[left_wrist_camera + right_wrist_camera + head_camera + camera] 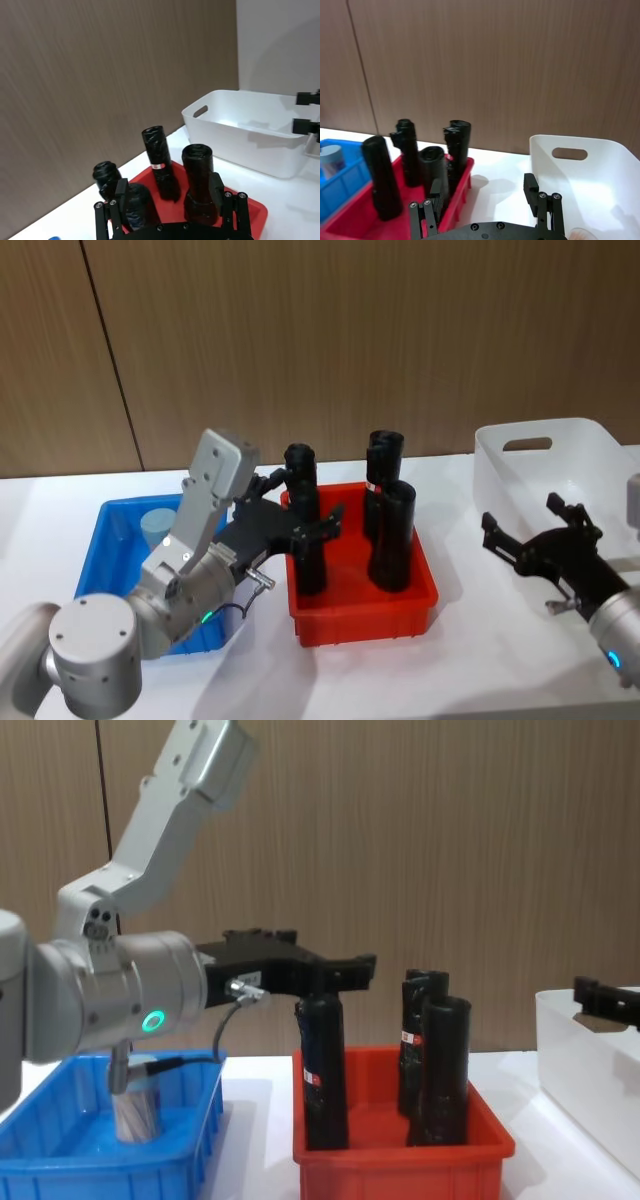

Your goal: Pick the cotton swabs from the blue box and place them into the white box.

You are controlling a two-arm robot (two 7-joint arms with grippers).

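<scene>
One of the cotton swabs point(157, 528), a clear jar with a pale blue lid, stands in the blue box point(110, 540) at the left; it shows again in the chest view point(135, 1112). My left gripper point(308, 508) is open and holds nothing. It hovers just above the black tubes at the red bin's left side, as the chest view point(335, 965) shows. At the right stands the white box point(560, 450). My right gripper point(522, 525) hangs open and holding nothing at that box's front left corner.
The red bin point(370, 625) sits between the two boxes and holds several tall black tubes point(392, 540). A brown wood-panel wall point(400, 340) runs behind the table. Bare white tabletop point(460, 640) lies between the red bin and the white box.
</scene>
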